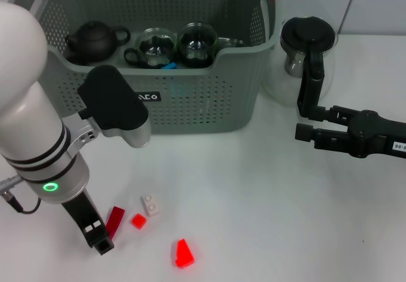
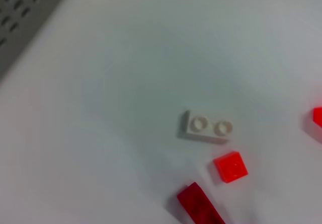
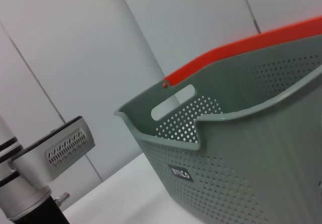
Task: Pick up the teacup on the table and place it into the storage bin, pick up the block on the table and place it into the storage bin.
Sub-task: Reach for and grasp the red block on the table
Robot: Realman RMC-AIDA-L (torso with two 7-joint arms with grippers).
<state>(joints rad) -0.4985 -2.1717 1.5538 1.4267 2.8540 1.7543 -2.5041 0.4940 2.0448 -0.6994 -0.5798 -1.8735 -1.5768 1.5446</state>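
Nearest, at the lower left of the head view, the left gripper [image 1: 101,239] points down at the white desk [image 1: 273,218], beside a dark red flat block [image 1: 115,219]. Whether its jaws are wide or narrow cannot be told.

Just beyond lie a small bright red square block [image 1: 138,220] and a white two-stud block [image 1: 150,205]. A red wedge-shaped block [image 1: 184,254] sits apart at lower centre.

At mid right, the right gripper [image 1: 303,122] hovers idle, its jaws standing apart and empty, near a glass jug with black lid [image 1: 303,51].

Farthest, the large grey perforated plastic storage bin [image 1: 203,98] fills the upper frame. It already holds glass teacups [image 1: 174,46] and a dark teapot [image 1: 94,40].

Judged step: block pick-up. The next move calls for centring the left jaws over one block, descending and closing.
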